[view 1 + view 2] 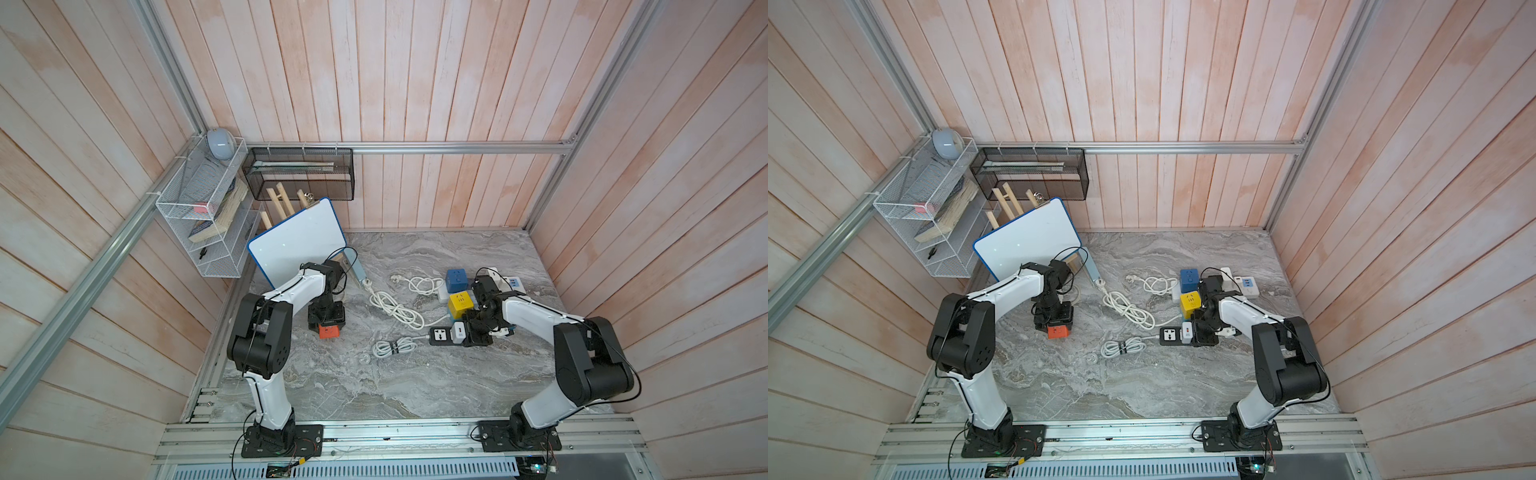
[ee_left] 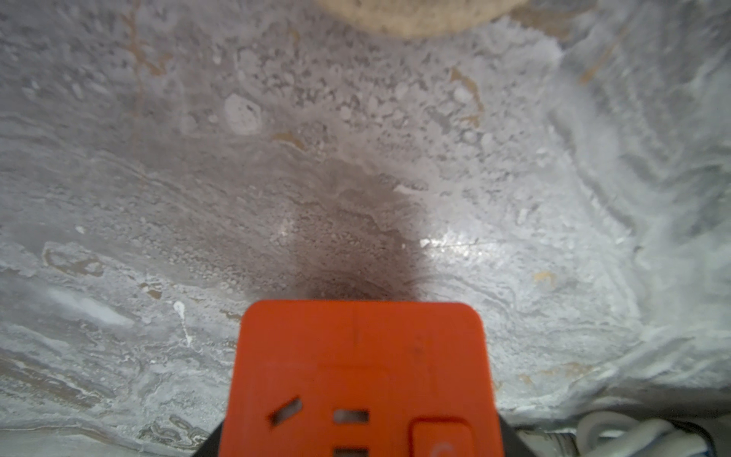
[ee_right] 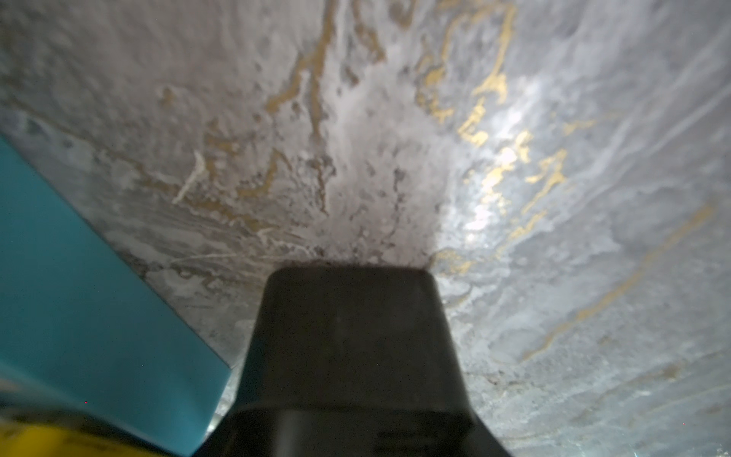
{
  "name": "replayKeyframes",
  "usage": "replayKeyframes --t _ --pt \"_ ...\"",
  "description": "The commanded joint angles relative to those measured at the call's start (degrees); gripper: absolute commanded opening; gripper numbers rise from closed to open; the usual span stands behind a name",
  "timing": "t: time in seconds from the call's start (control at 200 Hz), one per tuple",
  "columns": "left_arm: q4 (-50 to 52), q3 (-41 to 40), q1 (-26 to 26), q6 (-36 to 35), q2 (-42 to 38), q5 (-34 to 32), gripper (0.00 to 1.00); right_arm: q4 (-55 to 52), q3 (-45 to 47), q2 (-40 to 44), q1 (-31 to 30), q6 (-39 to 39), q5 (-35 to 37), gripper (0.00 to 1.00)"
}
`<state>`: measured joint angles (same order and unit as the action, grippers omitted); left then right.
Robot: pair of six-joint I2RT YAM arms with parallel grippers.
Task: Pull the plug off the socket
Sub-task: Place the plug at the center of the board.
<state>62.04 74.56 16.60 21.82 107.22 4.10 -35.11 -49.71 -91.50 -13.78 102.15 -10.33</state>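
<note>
Left end effector (image 1: 327, 325) stands over the orange plug (image 1: 328, 331), left of centre in both top views, with its jaws to either side of the plug. Whether they press it or stand clear I cannot tell. The plug is well apart from the black strip (image 1: 440, 336), which lies right of centre with one socket face bare and a white adapter (image 1: 458, 332) seated just beside that face. Right end effector (image 1: 478, 334) is closed on the strip's right end. Just above the strip in the frame sit a yellow cube (image 1: 460, 303) and a blue cube (image 1: 456, 280). Loose white cords (image 1: 395, 309) lie between the two arms, with a tied cord (image 1: 392, 347) below them.

The surface (image 1: 374, 386) is grey veined marble, walled on three sides by pink planks (image 1: 415, 83) with aluminium rails (image 1: 457, 147). At upper left a whiteboard (image 1: 297, 243) leans near a wire rack (image 1: 199, 224) and a mesh basket (image 1: 299, 172).

Only the left wrist view shows the face of the plug (image 2: 360, 376): slots and a switch, its far edge meeting its shadow on the marble. The right wrist view shows the strip (image 3: 356, 356) as a dark block at lower centre, with a teal slab (image 3: 79, 296) at left. The top views show only a sliver of that slab.
</note>
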Motion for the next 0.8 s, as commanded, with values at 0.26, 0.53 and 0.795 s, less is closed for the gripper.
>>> replayKeyframes --t 0.26,0.53,0.795 --pt "-2.79 1.37 0.10 -0.64 1.39 3.02 0.92 0.24 0.49 -2.09 0.86 -0.27 5.28 0.04" --pt "-1.87 2.46 1.18 0.88 -2.64 0.97 0.92 0.64 1.20 -1.58 0.84 -0.28 4.55 0.04" --pt "0.47 4.50 6.28 4.63 -8.38 -3.24 0.91 0.44 1.71 -0.72 0.77 -0.55 3.76 0.04"
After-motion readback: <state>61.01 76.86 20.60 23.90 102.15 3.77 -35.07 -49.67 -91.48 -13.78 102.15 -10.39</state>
